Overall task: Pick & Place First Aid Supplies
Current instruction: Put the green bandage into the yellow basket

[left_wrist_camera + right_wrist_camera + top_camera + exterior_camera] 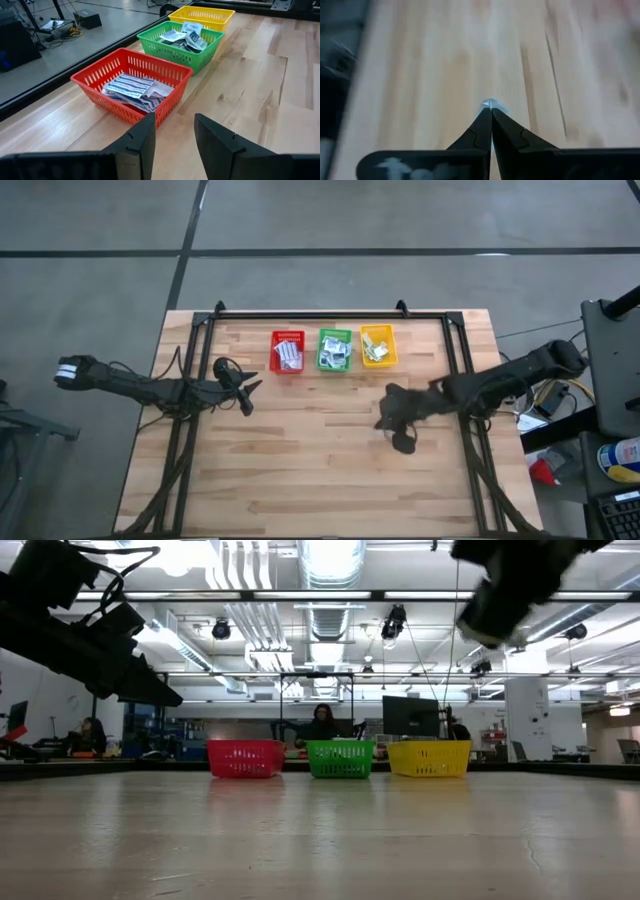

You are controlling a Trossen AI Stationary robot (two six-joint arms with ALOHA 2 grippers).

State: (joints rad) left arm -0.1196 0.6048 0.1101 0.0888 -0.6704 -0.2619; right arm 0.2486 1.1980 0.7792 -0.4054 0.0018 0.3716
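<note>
High: supplies point(288, 355) lie in red, green point(334, 349), yellow baskets; left gripper point(243, 392) spread, idle.
Right wrist: right gripper point(491, 112) pinches small pale packet point(491, 104); likely carry w/ firm pinch, release over matching basket.

Two dark, slender jointed arms trail black cables; the left arm point(130, 385) carries a white-striped base end; matte black wedge-shaped fingers point(137, 145).
</note>
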